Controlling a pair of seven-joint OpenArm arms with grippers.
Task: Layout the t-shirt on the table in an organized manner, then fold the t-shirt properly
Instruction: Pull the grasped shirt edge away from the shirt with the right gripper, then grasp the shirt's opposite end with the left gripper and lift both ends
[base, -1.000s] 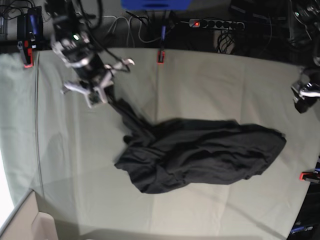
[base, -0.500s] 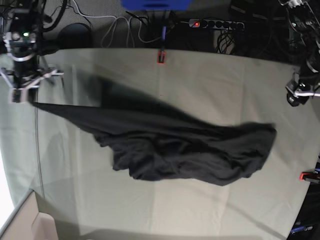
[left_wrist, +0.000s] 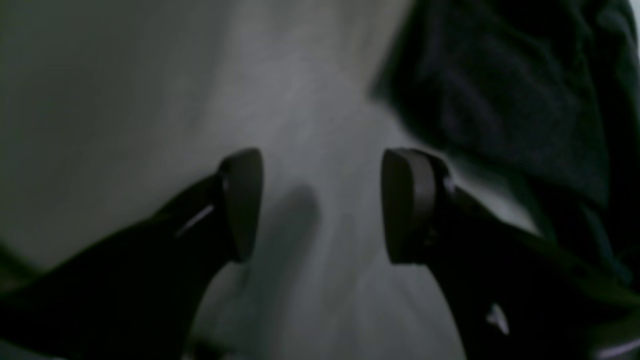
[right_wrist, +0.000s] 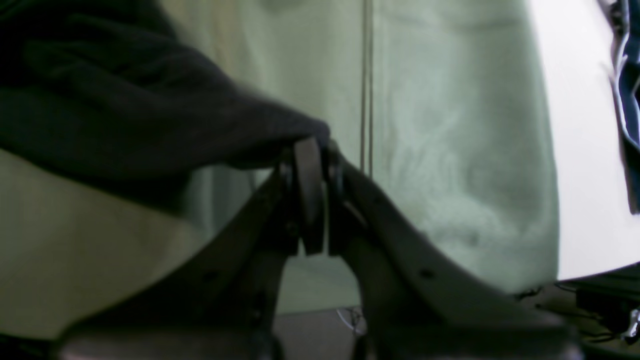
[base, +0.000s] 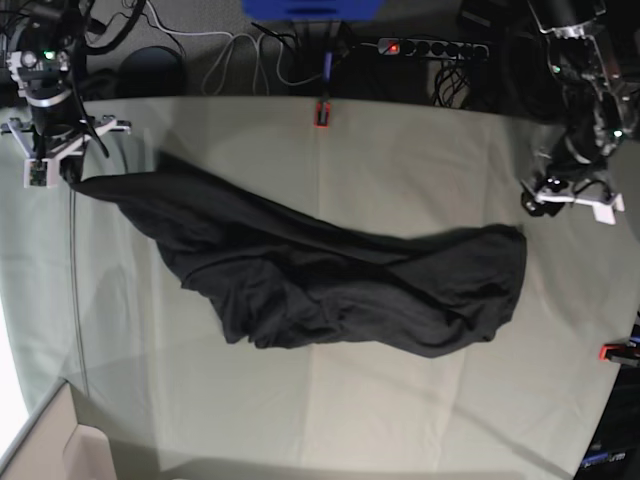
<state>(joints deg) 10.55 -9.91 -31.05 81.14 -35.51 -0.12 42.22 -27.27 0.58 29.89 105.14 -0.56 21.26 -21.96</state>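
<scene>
- The base view alone takes in the whole table (base: 400, 160), with the t-shirt (base: 330, 280) lying as a long crumpled dark band from the far left corner down toward the right middle.
- In that view the right gripper (base: 45, 165) sits at the upper left, at the stretched-out tip of the cloth; whether it grips cannot be told from there.
- The right wrist view settles it: the right gripper (right_wrist: 312, 195) has its fingers (right_wrist: 306, 200) pressed together, pinching an edge of the t-shirt (right_wrist: 125, 115), which drapes off to the left above the pale table (right_wrist: 450, 150).
- That same view also shows a thin straight line running down the table cover just beside the pinch.
- The left gripper (base: 570, 195) appears in the base view at the right, just beyond the shirt's right end, not touching it.
- The left wrist view shows the left gripper (left_wrist: 320, 205) with its fingers (left_wrist: 242, 200) spread apart and nothing between them, only the table (left_wrist: 150, 100) below.
- The t-shirt (left_wrist: 500, 90) fills the upper right of that view, near the right-hand finger.
- A red clamp (base: 321, 113) on the far table edge and a power strip (base: 430, 47) behind it show only in the base view.
</scene>
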